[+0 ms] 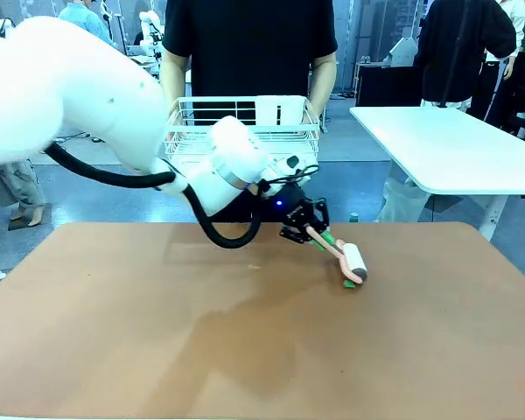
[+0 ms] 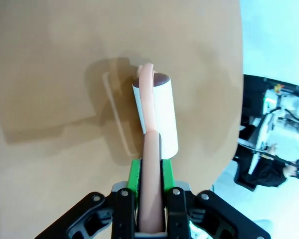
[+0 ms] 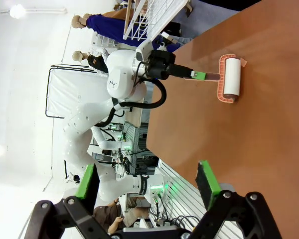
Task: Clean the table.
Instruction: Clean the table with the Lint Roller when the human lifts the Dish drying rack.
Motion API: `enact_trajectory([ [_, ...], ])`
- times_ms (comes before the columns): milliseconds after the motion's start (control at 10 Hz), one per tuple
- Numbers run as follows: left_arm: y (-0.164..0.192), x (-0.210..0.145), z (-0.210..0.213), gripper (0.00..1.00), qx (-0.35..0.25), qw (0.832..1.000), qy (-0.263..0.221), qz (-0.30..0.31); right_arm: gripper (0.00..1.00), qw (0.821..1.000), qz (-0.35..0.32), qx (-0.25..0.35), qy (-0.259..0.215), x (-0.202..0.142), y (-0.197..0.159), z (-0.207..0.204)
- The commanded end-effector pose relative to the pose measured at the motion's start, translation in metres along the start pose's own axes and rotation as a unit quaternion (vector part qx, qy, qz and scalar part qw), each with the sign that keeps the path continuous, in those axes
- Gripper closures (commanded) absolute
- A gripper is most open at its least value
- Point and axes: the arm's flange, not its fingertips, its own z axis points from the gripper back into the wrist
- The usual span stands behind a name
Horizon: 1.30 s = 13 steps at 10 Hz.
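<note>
**Left arm working the roller across the table**

The left arm [image 1: 87, 105] is reaching in from the left over the table [image 1: 140, 332], the wide terracotta top that is spanning nearly the whole front view. The left gripper [image 1: 318, 235] is hanging low, right of centre, pinching the pink handle [image 2: 150, 149] between its green pads [image 2: 134, 175]. Just past it, the roller [image 1: 355, 260] appears to be resting its white drum [image 2: 162, 114] on the tabletop, toward the far right.

This looks like a cleaning stroke. To do it well, the arm should be holding the drum flat, pressing lightly so it turns rather than skids, overlapping lanes and stopping short of the edge.

The right gripper [image 3: 147, 181] is hanging spread and empty, well apart from the roller.
</note>
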Motion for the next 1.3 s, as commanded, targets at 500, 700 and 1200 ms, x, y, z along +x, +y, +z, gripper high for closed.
enact_trajectory([
  [500,-0.034,-0.002,-0.125,0.79,0.061,0.99,0.129,0.009,0.0,1.0,-0.003,-0.001,-0.003,0.0,0.004,0.0],
  [700,-0.059,-0.004,-0.114,0.79,0.062,0.991,0.121,0.018,0.0,1.0,-0.003,-0.001,-0.003,0.0,0.004,0.0],
  [1200,-0.13,-0.004,-0.044,0.79,0.031,0.996,0.085,0.005,0.0,1.0,-0.003,-0.001,-0.003,0.0,0.004,0.0],
])
